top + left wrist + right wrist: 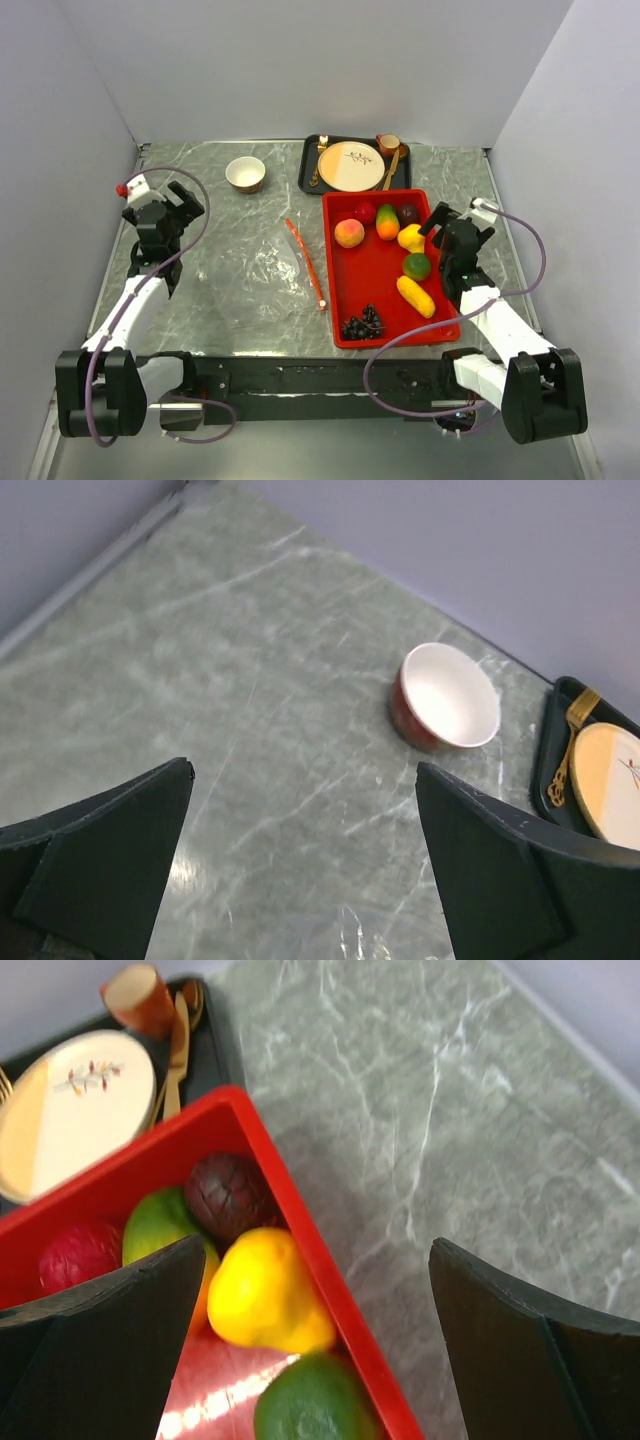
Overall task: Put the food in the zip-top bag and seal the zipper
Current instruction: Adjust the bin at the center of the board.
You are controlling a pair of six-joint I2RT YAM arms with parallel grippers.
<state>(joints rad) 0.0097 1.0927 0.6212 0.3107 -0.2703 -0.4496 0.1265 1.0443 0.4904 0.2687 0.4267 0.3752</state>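
Marble table point(470, 170), bag point(265, 270) between left end effector point(302, 770) and right end effector point(318, 1245), both wide

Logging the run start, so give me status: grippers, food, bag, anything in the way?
Left gripper, right gripper open, empty. Food all in red tray; zip-top bag empty, flat beside it. Nothing in the way.

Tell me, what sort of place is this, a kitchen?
Probably a robot test booth, not a kitchen: plain walls box in a table, a left arm and right arm are bolted at its near edge, and the tray holds toy fruit.
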